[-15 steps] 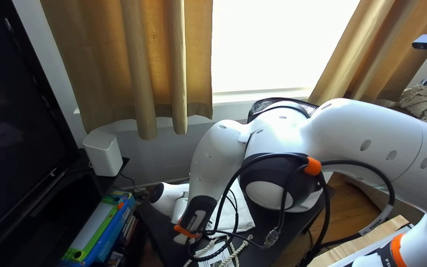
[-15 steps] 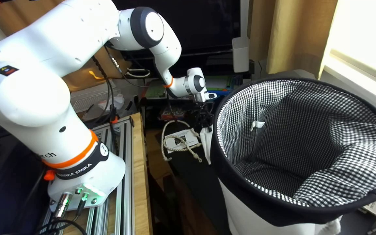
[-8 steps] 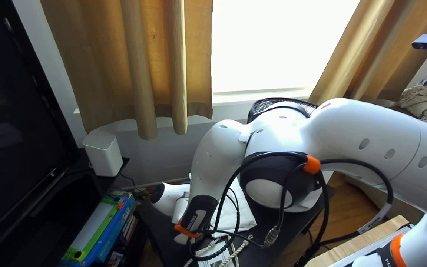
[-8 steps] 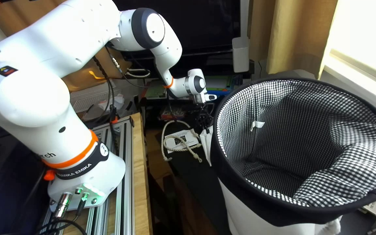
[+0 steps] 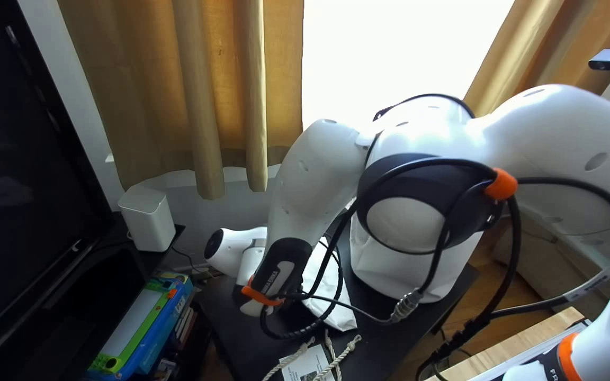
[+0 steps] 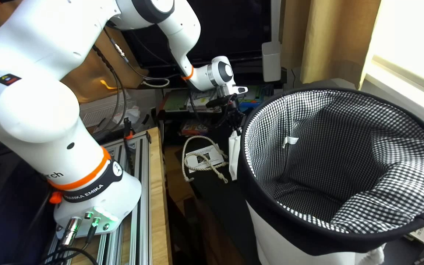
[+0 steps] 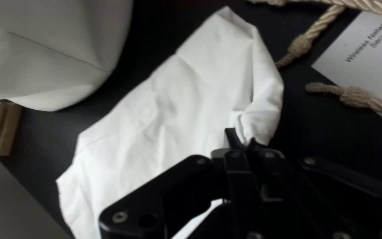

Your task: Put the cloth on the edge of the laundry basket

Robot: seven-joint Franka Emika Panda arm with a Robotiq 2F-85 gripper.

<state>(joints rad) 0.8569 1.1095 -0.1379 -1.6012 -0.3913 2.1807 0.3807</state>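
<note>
The white cloth [image 7: 191, 96] hangs from my gripper [image 7: 243, 142], which is shut on a bunched fold of it. In the wrist view the cloth spreads out beyond the fingers above the black table. In an exterior view the cloth [image 6: 234, 154] is a narrow strip under the gripper [image 6: 237, 121], just beside the laundry basket [image 6: 307, 237]. The basket has a black rim, checked lining and white outside. Its white side shows in the wrist view [image 7: 61, 63] and in an exterior view [image 5: 384, 270]. There the cloth [image 5: 343, 317] is partly behind the arm, and the fingers are hidden.
A paper [image 6: 206, 158] and a cream rope [image 6: 197, 140] lie on the black table [image 6: 223, 209] beside the basket. A TV [image 5: 24, 174] and a white box-shaped device [image 5: 149, 219] stand behind. Cables loop from the arm. Curtains [image 5: 194, 95] and a window are close by.
The arm and gripper have risen, mostly in the last half second. The cloth has lifted with the gripper and now hangs narrower and straighter. The basket has not moved.
</note>
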